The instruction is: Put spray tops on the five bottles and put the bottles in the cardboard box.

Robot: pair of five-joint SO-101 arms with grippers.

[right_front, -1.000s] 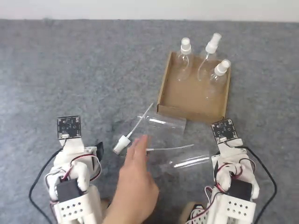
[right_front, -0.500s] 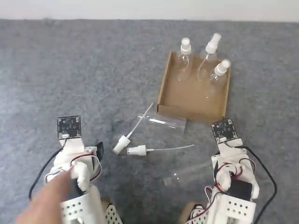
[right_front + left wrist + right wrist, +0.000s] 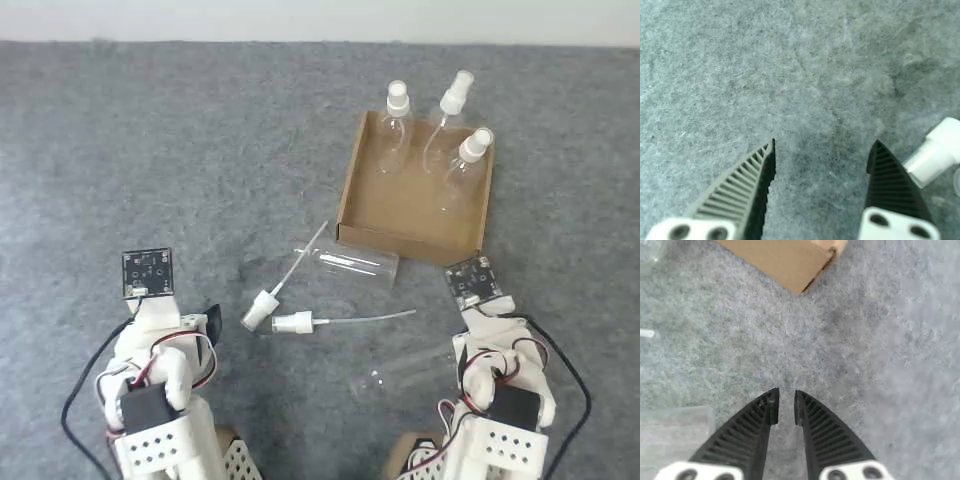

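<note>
Roughly three fifths done, judging by the layout. Three clear spray bottles (image 3: 397,125), already capped and upright, along the far side of the cardboard box (image 3: 400,215) at the far right of the grey-felted counter (image 3: 150,150). Left to do: two tops onto two bottles, then both into the box.

One clear uncapped bottle (image 3: 352,265) on its side just near of the box's near wall. The other bare bottle (image 3: 405,367) lying nearer, just left of the right arm's base, faint against the felt. Between the arms, two loose white spray tops (image 3: 262,308) side by side, nearly touching. One long thin dip tube (image 3: 300,255) angling far toward the box, the other running right.

Left gripper (image 3: 822,150) low over bare felt, fingers spread wide, holding nothing, a spray top just to its right. Right gripper (image 3: 784,396) over bare felt near the box corner, fingers narrowed to a slit, empty.
</note>
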